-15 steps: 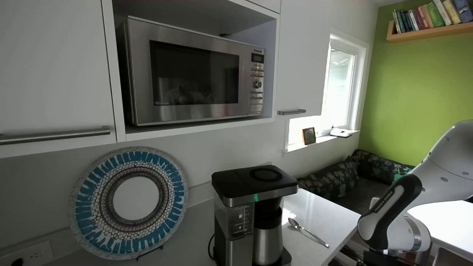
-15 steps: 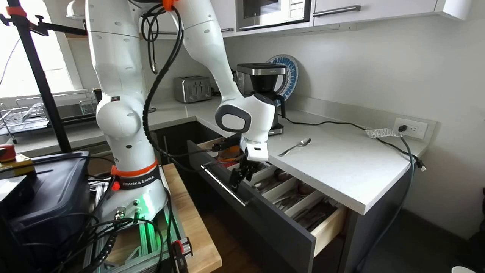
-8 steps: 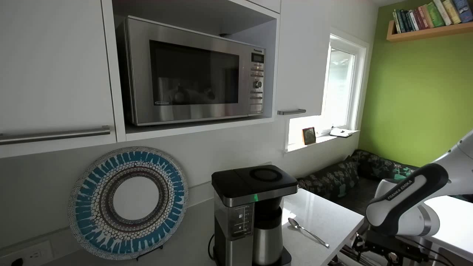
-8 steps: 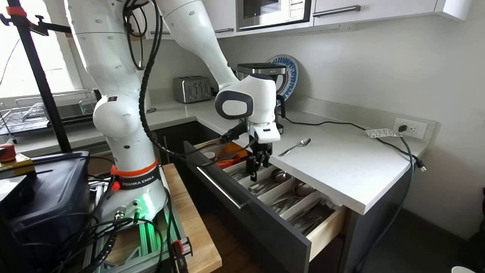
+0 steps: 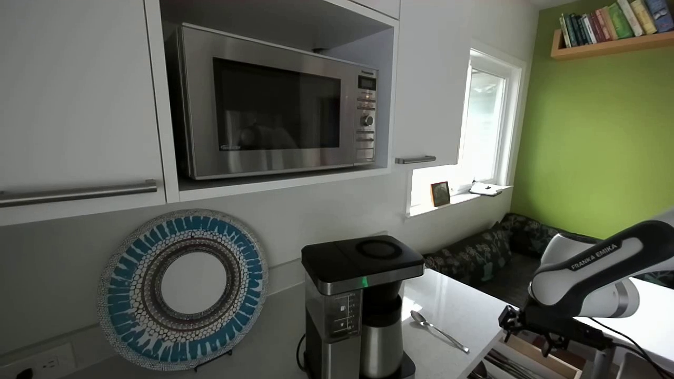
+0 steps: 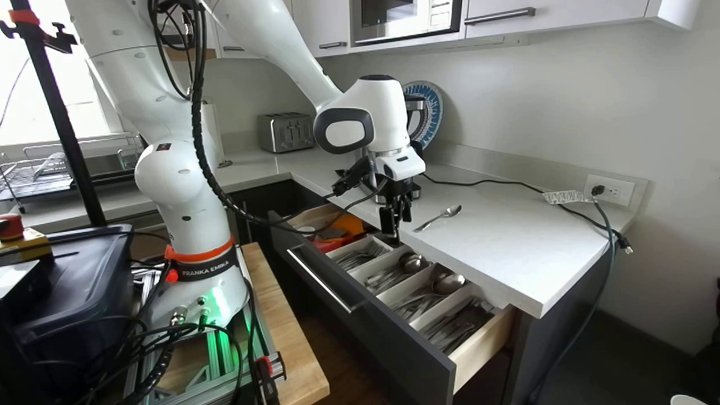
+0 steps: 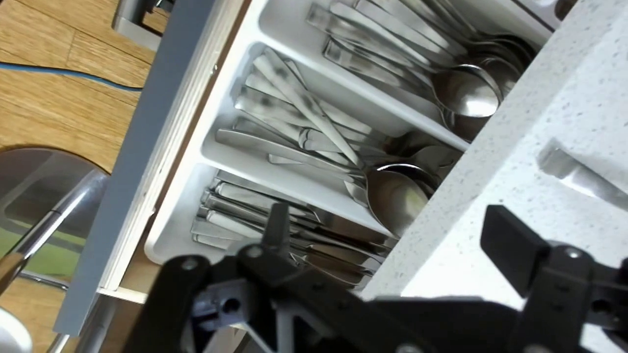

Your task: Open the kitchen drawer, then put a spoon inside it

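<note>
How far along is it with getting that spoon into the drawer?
Done: the drawer stands open, cutlery showing inside.
In hand: the open, empty claw hovers by the counter, perhaps lining up for the spoon.
Left: the spoon lies on the counter, so picking it up and placing it in the drawer remain.

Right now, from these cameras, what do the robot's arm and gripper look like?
The arm is white with rounded joints and small grey dots. Black cables loop along it. Low down, an orange band sits above a dark band lettered FRANKA EMIKA. The gripper is black and angular, with two blocky fingers.
</note>
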